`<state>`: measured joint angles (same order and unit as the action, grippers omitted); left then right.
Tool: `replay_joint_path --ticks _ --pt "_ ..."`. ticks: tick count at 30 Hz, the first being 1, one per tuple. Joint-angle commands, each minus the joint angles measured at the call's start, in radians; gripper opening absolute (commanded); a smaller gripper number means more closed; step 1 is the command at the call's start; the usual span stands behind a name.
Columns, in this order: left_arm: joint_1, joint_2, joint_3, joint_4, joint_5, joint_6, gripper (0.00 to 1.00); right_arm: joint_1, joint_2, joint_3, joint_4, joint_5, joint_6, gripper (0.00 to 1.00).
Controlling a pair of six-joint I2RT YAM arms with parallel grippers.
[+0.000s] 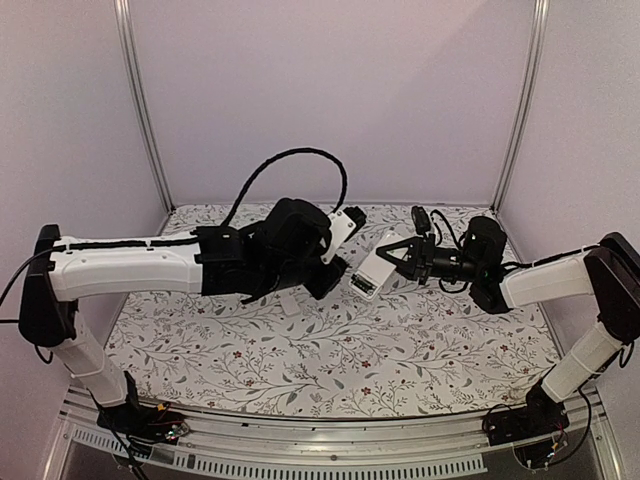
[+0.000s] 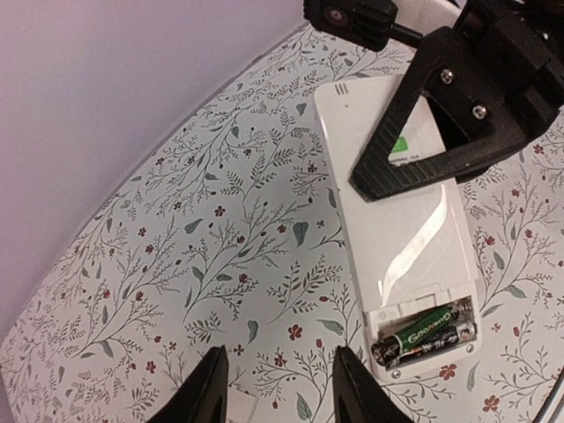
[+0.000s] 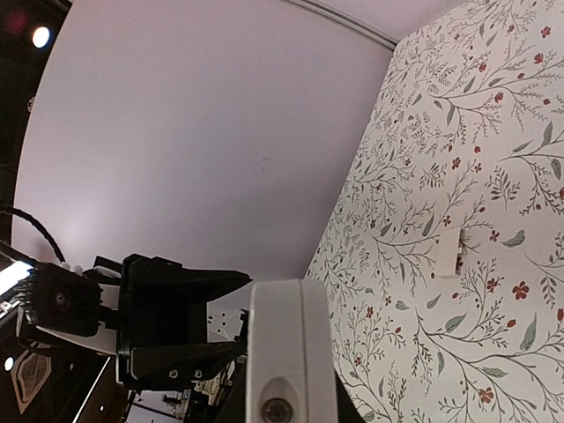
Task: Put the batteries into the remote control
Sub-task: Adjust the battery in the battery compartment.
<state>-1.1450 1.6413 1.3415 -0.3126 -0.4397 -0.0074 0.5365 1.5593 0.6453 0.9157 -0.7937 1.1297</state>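
Note:
The white remote control (image 2: 397, 220) is held back side up above the table, also in the top view (image 1: 372, 270). Its battery compartment is uncovered at the near end, and two dark batteries (image 2: 427, 333) lie side by side in it. My right gripper (image 1: 392, 258) is shut on the remote's far half; one black finger (image 2: 414, 132) lies across its back. In the right wrist view the remote (image 3: 286, 344) shows end-on between the fingers. My left gripper (image 2: 282, 392) is open and empty, just left of the compartment end, over the table (image 1: 330, 283).
A small plain white cover plate (image 1: 290, 302) lies on the floral tablecloth under the left gripper, also in the right wrist view (image 3: 449, 253) and at the left wrist view's bottom edge (image 2: 238, 407). Pale walls enclose the back and sides.

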Motion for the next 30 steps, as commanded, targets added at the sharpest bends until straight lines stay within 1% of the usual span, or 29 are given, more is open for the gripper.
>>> replay_joint_path --ticks 1,13,23,30 --pt "-0.022 0.027 0.037 -0.023 0.004 0.006 0.40 0.006 -0.007 0.027 0.000 0.013 0.004 0.00" --pt "-0.039 0.060 0.061 -0.035 0.054 0.025 0.34 0.005 -0.007 0.027 0.001 0.009 0.005 0.00" --pt "-0.048 0.086 0.076 -0.031 0.082 0.021 0.33 0.005 -0.005 0.027 0.011 0.003 0.014 0.00" --pt "-0.039 0.087 0.077 -0.053 0.031 0.026 0.35 0.004 -0.008 0.024 0.020 0.007 0.021 0.00"
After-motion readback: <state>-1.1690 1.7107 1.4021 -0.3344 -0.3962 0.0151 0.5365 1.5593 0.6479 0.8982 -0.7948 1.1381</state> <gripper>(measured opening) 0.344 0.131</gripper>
